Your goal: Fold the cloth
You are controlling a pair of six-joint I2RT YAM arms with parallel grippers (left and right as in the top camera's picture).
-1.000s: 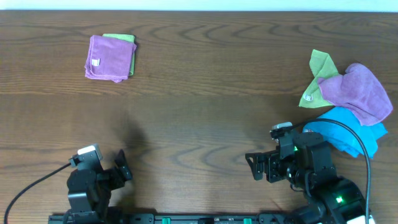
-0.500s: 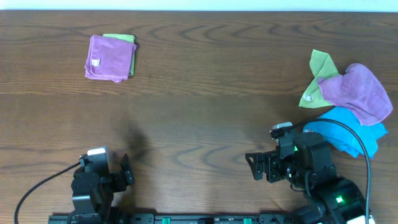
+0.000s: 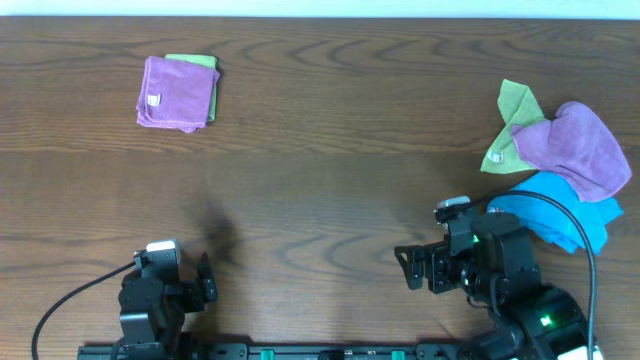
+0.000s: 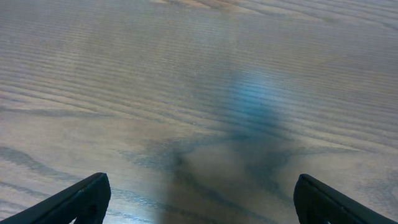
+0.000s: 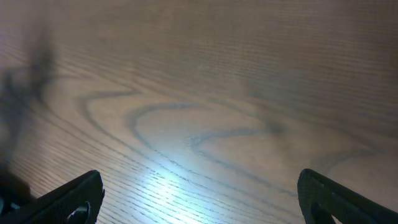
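A lilac-purple cloth (image 3: 175,93) with a small white tag lies folded into a neat square at the far left, on top of a folded lime-green cloth (image 3: 193,62). A second purple cloth (image 3: 575,148) lies crumpled at the right edge. My left gripper (image 3: 205,279) is open and empty near the front edge, far from both. In the left wrist view (image 4: 202,185) its fingers are wide apart over bare wood. My right gripper (image 3: 409,267) is open and empty at the front right, and the right wrist view (image 5: 200,178) shows only bare table between its fingers.
At the right edge the crumpled purple cloth overlaps a lime-green cloth (image 3: 510,125) and a bright blue cloth (image 3: 560,212). The wooden table (image 3: 330,170) runs to a white strip at the back. Both arm bases sit at the front edge.
My left arm has drawn back toward the front edge and shifted slightly right. The right arm and all the cloths have not moved.
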